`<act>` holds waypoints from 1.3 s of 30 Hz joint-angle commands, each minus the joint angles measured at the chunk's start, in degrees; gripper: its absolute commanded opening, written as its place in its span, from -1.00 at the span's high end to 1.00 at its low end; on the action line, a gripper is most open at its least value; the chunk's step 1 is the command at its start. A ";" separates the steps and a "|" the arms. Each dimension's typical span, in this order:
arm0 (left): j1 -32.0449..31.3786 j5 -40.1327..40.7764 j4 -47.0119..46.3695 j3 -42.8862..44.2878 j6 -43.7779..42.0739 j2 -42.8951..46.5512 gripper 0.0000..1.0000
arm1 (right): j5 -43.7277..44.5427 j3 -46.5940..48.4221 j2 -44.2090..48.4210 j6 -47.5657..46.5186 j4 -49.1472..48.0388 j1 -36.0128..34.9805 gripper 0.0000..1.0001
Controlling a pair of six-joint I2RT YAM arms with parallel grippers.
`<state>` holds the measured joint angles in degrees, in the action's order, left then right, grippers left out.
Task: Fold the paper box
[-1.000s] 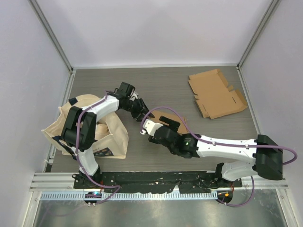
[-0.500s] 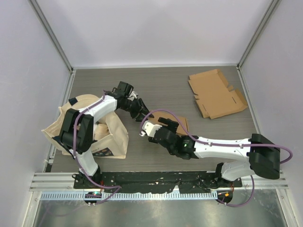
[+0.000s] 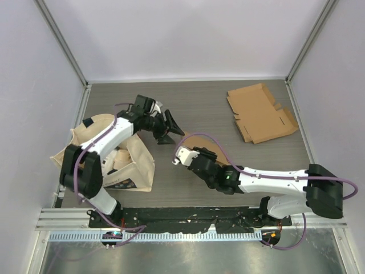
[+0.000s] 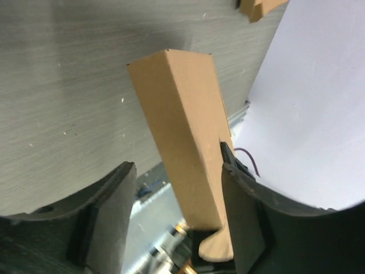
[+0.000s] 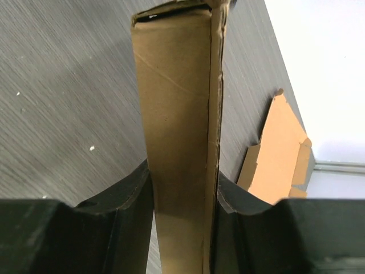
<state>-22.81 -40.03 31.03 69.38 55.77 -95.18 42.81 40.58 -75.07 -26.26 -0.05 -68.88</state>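
Observation:
The paper box [image 5: 177,97] is a folded, narrow brown cardboard shape standing on edge between both fingers of my right gripper [image 5: 181,177], which is shut on it. From above, only a brown sliver of the box [image 3: 192,137] shows beside the right gripper [image 3: 191,149]. In the left wrist view the box [image 4: 182,125] rises between the jaws of my left gripper [image 4: 174,171], which is open. Its right finger lies against the cardboard, while the left finger stands clear of it. In the top view the left gripper [image 3: 169,130] sits just up and left of the box.
A flat, unfolded cardboard blank [image 3: 261,113] lies at the back right of the table, also visible as the blank [image 5: 279,148] past the right fingers. A beige paper bag [image 3: 108,154] stands at the left edge beside the left arm. White walls enclose the table.
The left gripper has opened off the box and drawn back up-left. The right gripper has closed from wide open onto the box.

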 commanded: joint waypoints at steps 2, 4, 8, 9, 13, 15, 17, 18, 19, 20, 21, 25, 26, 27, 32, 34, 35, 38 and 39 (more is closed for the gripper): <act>0.48 14.52 -10.25 -4.94 -7.95 16.84 -0.41 | -4.20 4.59 5.89 9.11 12.60 0.85 0.34; 0.48 18.49 -13.26 -7.15 -10.75 22.37 -0.54 | -11.20 5.30 6.68 13.14 17.17 2.77 0.34; -0.22 22.53 -20.90 -12.94 -16.11 27.93 -0.41 | -30.42 6.61 7.13 18.42 22.89 11.80 0.32; -0.39 23.06 -21.53 -13.57 -17.35 28.29 -0.35 | -35.72 7.66 5.21 19.22 24.47 14.02 0.28; -2.85 22.71 -22.59 -14.89 -21.75 27.33 -0.07 | -45.35 16.87 -3.12 20.37 37.10 20.27 0.28; -5.57 23.33 -23.46 -15.33 -23.86 26.62 0.01 | -47.71 18.74 -5.08 19.94 39.24 21.94 0.27; -8.20 25.51 -24.69 -15.68 -24.83 26.27 0.03 | -49.74 20.50 -6.75 19.50 41.01 22.74 0.27; -8.83 26.22 -25.05 -15.68 -25.35 25.66 0.04 | -52.36 20.85 -7.02 18.45 41.45 23.17 0.27; -9.27 26.84 -25.75 -15.60 -25.36 25.31 0.04 | -53.00 21.29 -6.94 18.26 41.80 23.27 0.27; -9.62 26.93 -26.36 -15.60 -25.36 25.04 0.05 | -53.18 21.47 -7.02 18.09 41.98 23.44 0.27; -9.71 26.85 -27.15 -15.68 -25.53 24.60 0.07 | -53.70 21.56 -6.94 17.91 42.07 23.53 0.27; -10.68 26.67 -29.53 -15.86 -27.28 23.46 0.19 | -54.49 22.09 -7.11 16.51 42.94 25.55 0.27; -11.72 27.02 -29.53 -16.03 -27.99 23.28 0.20 | -54.76 22.00 -7.11 16.33 42.86 25.81 0.27; -12.08 26.94 -29.71 -16.21 -28.52 23.02 0.23 | -54.93 22.09 -7.11 16.16 42.86 25.99 0.27; -14.54 27.29 -32.52 -18.49 -31.07 22.05 0.19 | -55.55 22.53 -6.94 15.72 42.59 26.61 0.28; -14.81 26.32 -33.22 -18.67 -31.68 20.74 0.16 | -55.55 22.62 -6.58 15.63 42.59 26.69 0.28; -14.81 26.15 -33.14 -18.41 -31.95 20.30 0.15 | -55.46 22.53 -6.50 15.63 42.42 26.78 0.28; -14.81 25.36 -33.57 -18.06 -32.39 18.89 0.16 | -55.90 22.44 -6.23 15.54 42.33 26.87 0.28; -14.81 25.09 -34.18 -17.97 -32.30 18.71 0.16 | -56.16 22.44 -5.97 15.54 42.16 26.78 0.28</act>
<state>-37.71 -13.82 1.93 50.96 25.45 -75.68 -11.20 62.13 -82.00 -10.37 38.96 -42.24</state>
